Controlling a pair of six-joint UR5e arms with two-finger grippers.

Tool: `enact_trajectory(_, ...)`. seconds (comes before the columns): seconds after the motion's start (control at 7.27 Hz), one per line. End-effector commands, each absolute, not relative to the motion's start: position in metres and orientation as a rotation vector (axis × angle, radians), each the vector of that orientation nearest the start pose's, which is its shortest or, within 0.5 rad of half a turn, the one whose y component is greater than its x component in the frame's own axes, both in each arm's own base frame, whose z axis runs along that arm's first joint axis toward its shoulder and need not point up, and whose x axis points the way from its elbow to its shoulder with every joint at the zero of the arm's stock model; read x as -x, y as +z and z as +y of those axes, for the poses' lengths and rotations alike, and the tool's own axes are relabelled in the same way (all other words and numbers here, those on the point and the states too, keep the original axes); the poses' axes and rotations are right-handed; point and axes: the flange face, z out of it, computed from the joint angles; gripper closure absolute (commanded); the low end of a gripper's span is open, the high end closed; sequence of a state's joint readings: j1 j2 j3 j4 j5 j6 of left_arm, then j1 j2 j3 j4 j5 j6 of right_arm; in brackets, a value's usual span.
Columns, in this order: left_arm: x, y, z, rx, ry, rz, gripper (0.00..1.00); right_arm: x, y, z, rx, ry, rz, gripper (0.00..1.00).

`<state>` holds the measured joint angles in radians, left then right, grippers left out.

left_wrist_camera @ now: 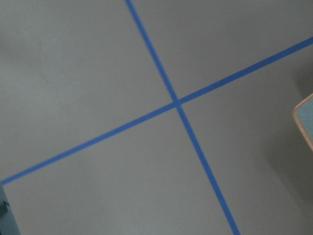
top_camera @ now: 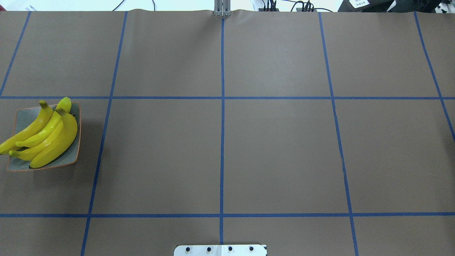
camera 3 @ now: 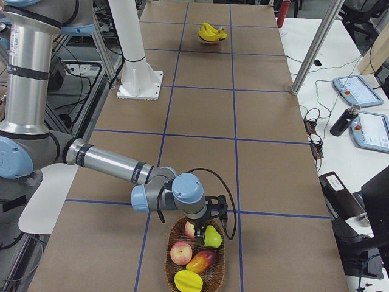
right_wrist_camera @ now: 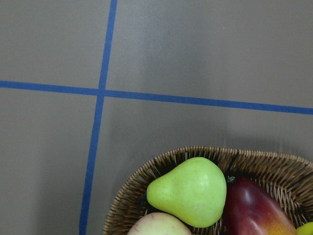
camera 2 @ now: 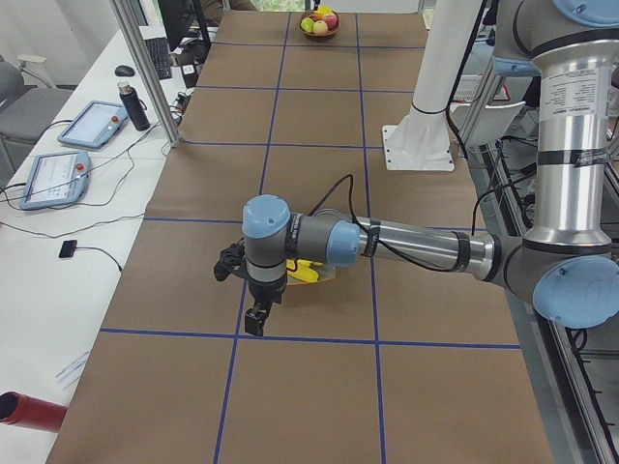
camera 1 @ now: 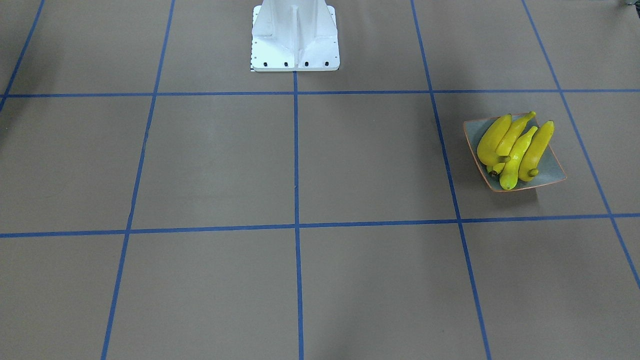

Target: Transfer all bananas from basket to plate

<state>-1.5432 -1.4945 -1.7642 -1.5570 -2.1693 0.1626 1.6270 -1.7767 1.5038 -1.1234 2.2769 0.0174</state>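
Several yellow bananas (top_camera: 46, 137) lie side by side on the square grey-green plate (top_camera: 25, 114), on the robot's left side of the table. From the front, the bananas (camera 1: 515, 147) fill most of the plate (camera 1: 550, 171). My left gripper (camera 2: 255, 317) hangs just beside the plate; it is open. A plate corner (left_wrist_camera: 305, 117) shows in the left wrist view. My right gripper (camera 3: 216, 208) hovers over the far rim of the wicker basket (camera 3: 173, 271); it is open too. No bananas show in the basket (right_wrist_camera: 146, 171).
The basket holds a green pear (right_wrist_camera: 188, 192), a red-yellow mango (right_wrist_camera: 252, 208), apples and a yellow fruit. The white robot pedestal (camera 1: 295, 37) stands at mid-table. A side bench carries tablets (camera 2: 53, 179) and a bottle (camera 2: 135, 106). Blue tape lines grid the brown table.
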Motion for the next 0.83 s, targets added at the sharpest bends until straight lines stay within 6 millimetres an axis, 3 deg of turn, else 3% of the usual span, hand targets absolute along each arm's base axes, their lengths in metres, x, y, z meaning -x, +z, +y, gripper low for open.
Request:
enact_trajectory(0.0, 0.063, 0.614, -0.438, -0.123, 0.154, 0.684, 0.0, -0.091, 0.759, -0.372, -0.14, 0.026, -0.694, 0.0)
enact_trajectory(0.14, 0.063, 0.608, -0.444, -0.131, 0.145, 0.7, 0.0, -0.094, 0.761, -0.367, -0.14, 0.035, -0.694, 0.0)
enact_trajectory(0.28, 0.07, 0.607, -0.441, -0.118, 0.096, 0.717, 0.0, -0.102, 0.757, -0.366, -0.155, 0.052, -0.692, 0.0)
enact_trajectory(0.55, 0.064, 0.602, -0.435, -0.102, 0.045, 0.805, 0.0, -0.101, 0.764, -0.36, -0.14, 0.06, -0.69, 0.0)
enact_trajectory(0.69, 0.063, 0.614, -0.415, -0.074, 0.038, 0.813, 0.0, -0.101, 0.76, -0.364, -0.137, 0.068, -0.706, 0.0)
